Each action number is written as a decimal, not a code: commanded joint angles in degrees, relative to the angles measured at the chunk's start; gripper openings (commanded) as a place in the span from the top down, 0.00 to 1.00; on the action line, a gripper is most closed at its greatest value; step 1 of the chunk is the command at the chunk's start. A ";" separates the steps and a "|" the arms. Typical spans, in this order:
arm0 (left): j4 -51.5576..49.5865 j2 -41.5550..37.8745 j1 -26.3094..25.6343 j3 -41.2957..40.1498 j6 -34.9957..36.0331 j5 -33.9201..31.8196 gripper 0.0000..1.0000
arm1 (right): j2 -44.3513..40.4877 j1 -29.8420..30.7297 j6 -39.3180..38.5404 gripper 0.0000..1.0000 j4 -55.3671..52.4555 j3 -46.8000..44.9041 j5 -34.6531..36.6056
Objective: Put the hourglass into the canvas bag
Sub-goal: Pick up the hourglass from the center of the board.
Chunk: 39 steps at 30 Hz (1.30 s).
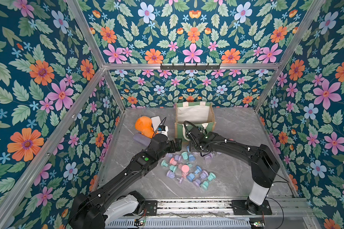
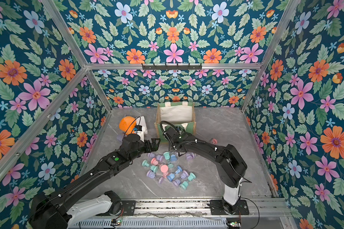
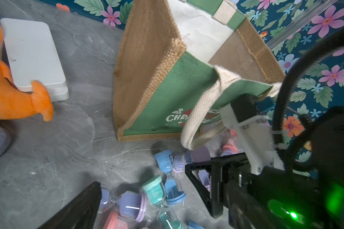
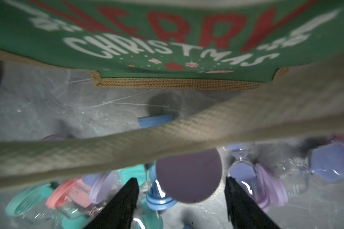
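Note:
The canvas bag stands open at the back of the table, green front with "CHRISTMAS" print, burlap side. One rope handle hangs down its front. Several pastel hourglasses lie scattered before it, and a pink one stands upright. My right gripper hovers low at the bag's foot, open, with a purple hourglass cap between its fingers and gaps on both sides. My left gripper is beside it, open over the hourglasses, holding nothing; only one finger shows.
An orange plush toy, a white box and a grey-purple cushion-like thing sit left of the bag. The two arms' wrists are close together. Floral walls enclose the table; a hook rail hangs at the back.

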 commanded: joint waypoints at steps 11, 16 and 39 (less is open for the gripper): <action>0.30 0.02 -0.04 0.05 0.49 -1.43 0.00 | 4.42 -1.51 -0.35 0.42 1.35 2.34 1.67; 0.06 0.01 -0.09 0.27 0.56 -1.55 0.00 | 4.56 -1.66 -1.07 0.50 2.10 2.39 0.90; -2.14 -1.14 -0.02 3.97 1.93 -1.69 0.00 | -11.02 -1.61 -1.15 0.69 0.38 -3.30 -3.70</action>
